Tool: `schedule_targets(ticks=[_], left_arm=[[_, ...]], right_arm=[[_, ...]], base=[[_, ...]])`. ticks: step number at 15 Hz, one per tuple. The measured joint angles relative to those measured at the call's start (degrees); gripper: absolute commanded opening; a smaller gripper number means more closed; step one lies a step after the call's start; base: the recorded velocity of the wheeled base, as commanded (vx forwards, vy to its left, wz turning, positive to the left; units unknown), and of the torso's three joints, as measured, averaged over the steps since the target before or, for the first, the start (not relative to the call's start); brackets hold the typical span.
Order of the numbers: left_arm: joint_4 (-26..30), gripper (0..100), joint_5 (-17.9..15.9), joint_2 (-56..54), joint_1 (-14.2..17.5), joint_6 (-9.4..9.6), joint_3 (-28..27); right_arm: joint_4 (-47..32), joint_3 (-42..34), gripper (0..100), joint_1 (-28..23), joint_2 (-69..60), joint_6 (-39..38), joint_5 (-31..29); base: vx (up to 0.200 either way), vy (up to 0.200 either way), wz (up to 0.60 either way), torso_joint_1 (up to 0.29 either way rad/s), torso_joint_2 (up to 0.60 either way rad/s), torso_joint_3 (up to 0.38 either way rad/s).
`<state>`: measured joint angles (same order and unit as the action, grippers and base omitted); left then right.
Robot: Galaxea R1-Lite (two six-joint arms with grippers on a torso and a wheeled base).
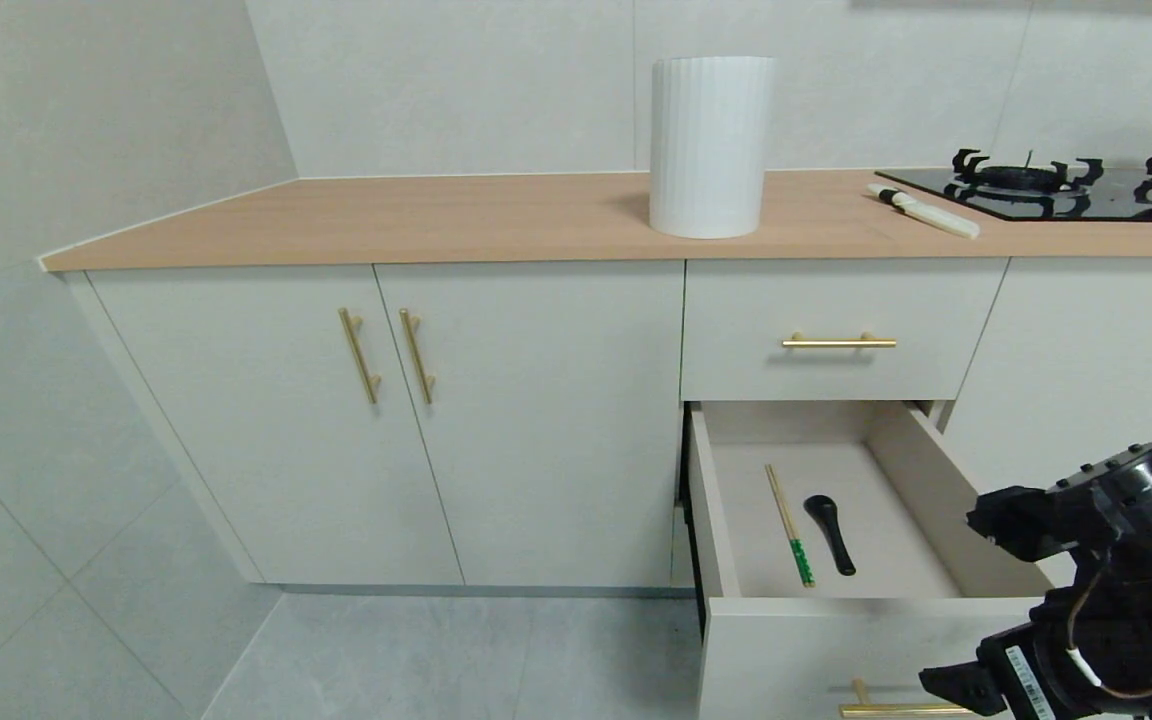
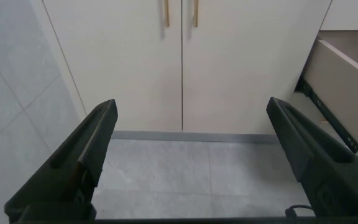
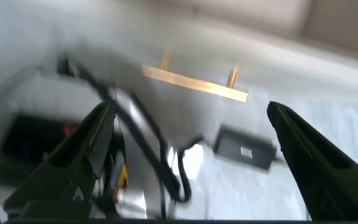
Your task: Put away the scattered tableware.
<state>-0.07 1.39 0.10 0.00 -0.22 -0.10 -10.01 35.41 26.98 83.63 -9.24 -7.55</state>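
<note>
Open lower drawer holding tableware.
Chopsticks (image 1: 789, 540) and a black spoon (image 1: 829, 533) lie side by side in the drawer (image 1: 716, 520); the right gripper (image 3: 188, 115), jaws spread, faces its gold handle (image 3: 194, 83); the left gripper (image 2: 191, 106), likewise spread and empty, faces the closed cabinet doors.

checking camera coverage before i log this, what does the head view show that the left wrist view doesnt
Head view only: the wooden countertop with a white ribbed cylindrical container, and a pair of green-tipped wooden chopsticks beside a black spoon inside the open pale drawer. Left wrist view only: the left end effector, its black fingers apart. Both: the pale double cabinet doors with gold bar handles, the drawer's side and the grey tiled floor.
</note>
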Motion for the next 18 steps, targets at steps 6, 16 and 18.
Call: schedule_targets(ticks=[6, 16, 18], left_arm=[[0.0, 100, 0.0, 0.0, 0.0, -0.02, 0.0], [0.05, 100, 0.0, 0.0, 0.0, -0.02, 0.0], [0.0, 100, 0.0, 0.0, 0.0, -0.02, 0.0]], right_arm=[[4.66, 0.5, 100, -0.8, 10.19, -1.89, -0.2], [14.13, 0.37, 100, -3.06, 16.57, -6.14, -1.58], [14.38, 0.44, 100, -3.08, 16.81, -6.81, -1.65]], base=[[0.0, 0.0, 0.0, 0.0, 0.0, 0.0], [0.0, 0.0, 0.0, 0.0, 0.0, 0.0], [0.0, 0.0, 0.0, 0.0, 0.0, 0.0]])
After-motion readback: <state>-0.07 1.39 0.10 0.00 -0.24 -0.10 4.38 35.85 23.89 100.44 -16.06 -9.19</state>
